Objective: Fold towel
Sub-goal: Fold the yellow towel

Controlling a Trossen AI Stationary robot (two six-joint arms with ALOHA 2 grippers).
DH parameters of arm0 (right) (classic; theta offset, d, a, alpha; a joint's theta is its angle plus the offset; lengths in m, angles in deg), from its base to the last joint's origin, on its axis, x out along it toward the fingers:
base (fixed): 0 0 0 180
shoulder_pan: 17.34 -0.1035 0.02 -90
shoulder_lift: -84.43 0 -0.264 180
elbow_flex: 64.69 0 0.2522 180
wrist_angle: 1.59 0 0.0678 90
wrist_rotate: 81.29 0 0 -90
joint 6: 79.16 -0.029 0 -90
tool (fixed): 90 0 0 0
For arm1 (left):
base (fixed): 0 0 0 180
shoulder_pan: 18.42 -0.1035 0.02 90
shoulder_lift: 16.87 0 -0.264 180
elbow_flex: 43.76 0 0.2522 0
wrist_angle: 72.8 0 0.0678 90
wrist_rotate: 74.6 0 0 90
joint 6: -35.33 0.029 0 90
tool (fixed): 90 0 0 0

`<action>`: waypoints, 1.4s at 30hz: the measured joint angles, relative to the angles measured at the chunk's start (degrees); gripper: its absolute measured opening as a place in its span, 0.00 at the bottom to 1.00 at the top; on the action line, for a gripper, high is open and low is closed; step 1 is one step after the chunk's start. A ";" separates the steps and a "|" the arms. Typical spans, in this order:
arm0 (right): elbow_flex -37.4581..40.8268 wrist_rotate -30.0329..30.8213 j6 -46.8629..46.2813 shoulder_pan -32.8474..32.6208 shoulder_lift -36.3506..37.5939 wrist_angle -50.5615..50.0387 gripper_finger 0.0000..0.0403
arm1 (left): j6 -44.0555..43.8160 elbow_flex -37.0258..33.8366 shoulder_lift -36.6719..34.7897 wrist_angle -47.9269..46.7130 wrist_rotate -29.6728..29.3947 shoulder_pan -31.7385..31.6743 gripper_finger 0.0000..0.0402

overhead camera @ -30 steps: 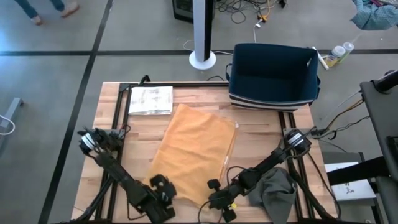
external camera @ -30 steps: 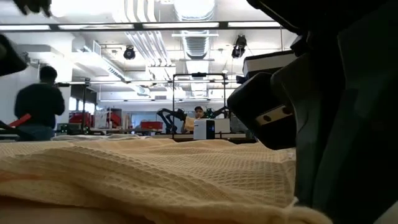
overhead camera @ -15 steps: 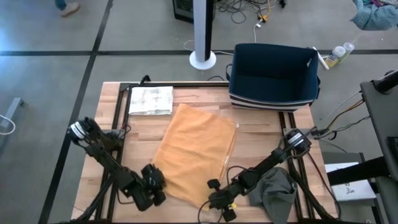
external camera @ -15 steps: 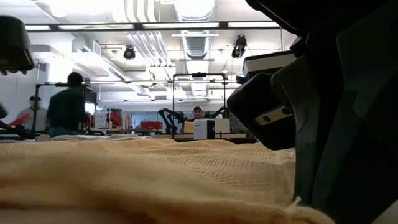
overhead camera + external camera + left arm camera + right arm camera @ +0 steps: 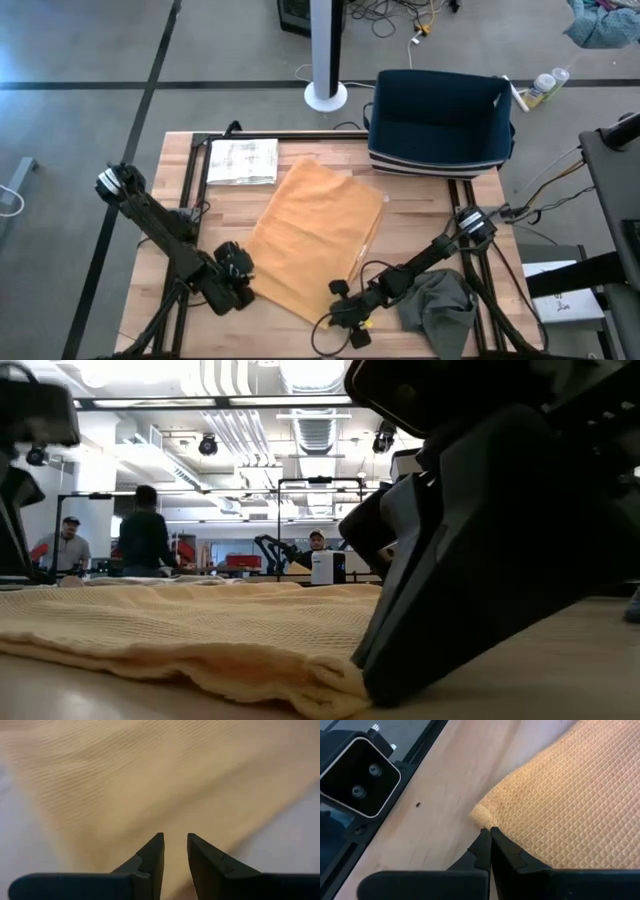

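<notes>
Right claw (image 5: 488, 836) pinched closed at towel (image 5: 560, 800) corner, left claw (image 5: 175, 845) slightly parted

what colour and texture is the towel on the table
The towel is yellow-orange with a small waffle-grid weave, seen best in the right wrist view.

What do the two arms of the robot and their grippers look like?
Both arms are dark, built of slim jointed links, with thin black cables running near their bases. Each elbow joint has pale bands. The left gripper and right gripper both end in two dark, tapered, wedge-shaped fingers.
</notes>
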 joint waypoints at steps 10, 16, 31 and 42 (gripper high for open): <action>-1.31 2.69 -1.01 -0.28 13.83 -13.76 0.11 | 6.91 5.43 13.31 18.53 -11.37 -0.32 0.19; -0.63 7.90 -0.03 -0.23 18.65 -22.90 0.26 | 2.94 7.72 24.51 19.06 -11.24 -0.76 0.19; 2.49 12.26 -2.36 3.17 2.27 -4.67 0.38 | 2.48 5.84 16.60 -6.84 -5.01 -0.94 0.19; -12.14 10.65 3.29 4.72 1.45 -14.14 0.41 | -0.08 1.28 2.11 -5.60 -10.20 -1.09 0.19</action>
